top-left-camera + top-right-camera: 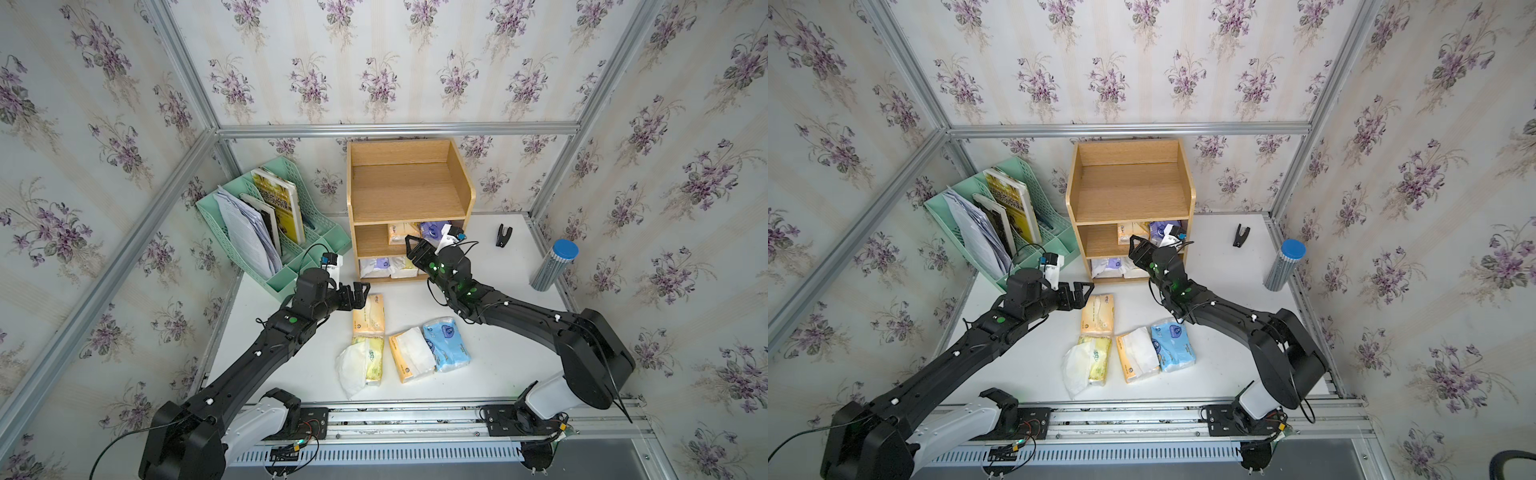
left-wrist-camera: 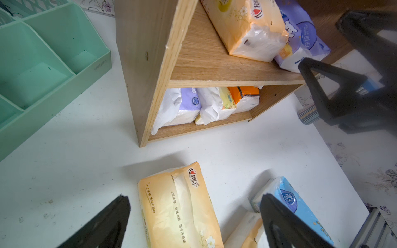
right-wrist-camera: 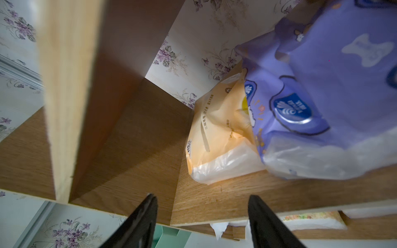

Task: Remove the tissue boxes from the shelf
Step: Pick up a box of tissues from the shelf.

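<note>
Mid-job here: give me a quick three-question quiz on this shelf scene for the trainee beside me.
1. True or false: the top tier of the shelf holds a tissue pack.
2. How many tissue packs lie on the table? A two, B four, C six.
3. Fill in: the open right gripper faces the ___ tier.
Key: 1 false, it is bare. 2 B. 3 middle, where a pale orange pack and a purple pack sit.
</note>
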{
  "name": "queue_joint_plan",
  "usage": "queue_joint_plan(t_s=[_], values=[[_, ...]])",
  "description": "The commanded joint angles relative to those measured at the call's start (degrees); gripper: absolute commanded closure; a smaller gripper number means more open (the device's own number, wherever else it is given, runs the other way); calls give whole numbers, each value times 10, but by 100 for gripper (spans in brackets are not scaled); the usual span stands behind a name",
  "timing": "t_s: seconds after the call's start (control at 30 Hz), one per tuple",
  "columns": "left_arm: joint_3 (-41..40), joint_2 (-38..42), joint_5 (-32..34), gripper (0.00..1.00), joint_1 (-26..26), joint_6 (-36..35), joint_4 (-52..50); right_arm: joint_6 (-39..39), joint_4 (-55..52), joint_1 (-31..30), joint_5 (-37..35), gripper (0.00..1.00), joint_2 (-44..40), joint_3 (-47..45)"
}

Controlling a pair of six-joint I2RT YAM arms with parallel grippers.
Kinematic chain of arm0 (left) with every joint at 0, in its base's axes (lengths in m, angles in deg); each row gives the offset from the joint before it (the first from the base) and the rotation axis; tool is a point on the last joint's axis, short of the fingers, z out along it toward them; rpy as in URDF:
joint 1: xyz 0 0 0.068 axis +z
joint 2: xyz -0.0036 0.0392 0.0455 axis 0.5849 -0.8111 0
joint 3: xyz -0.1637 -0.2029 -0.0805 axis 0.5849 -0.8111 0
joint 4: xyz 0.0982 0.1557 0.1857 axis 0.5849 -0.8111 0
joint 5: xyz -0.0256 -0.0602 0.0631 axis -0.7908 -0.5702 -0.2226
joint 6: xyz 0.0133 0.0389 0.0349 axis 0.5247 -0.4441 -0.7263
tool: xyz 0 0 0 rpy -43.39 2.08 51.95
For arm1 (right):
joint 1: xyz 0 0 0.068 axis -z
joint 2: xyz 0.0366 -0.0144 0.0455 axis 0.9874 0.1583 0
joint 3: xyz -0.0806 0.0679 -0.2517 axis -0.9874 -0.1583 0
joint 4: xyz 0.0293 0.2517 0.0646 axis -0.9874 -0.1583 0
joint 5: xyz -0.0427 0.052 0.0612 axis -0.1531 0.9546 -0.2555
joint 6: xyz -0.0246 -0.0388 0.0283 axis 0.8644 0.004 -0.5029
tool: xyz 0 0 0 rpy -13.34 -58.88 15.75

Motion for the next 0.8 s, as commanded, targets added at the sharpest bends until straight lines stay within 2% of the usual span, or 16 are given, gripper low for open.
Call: queue_joint_plan(t_s=[0.0,0.5,0.77], values=[[-11,2,-13,1,0,-9,14,-8,12,1,-20,28,17,12],[-35,50,-18,1,-1,-18,-21,-22,2,4,-55,29,96,61],[-39,73,-17,1,0,-18,-42,-17,-22,4,-60,56,109,70]])
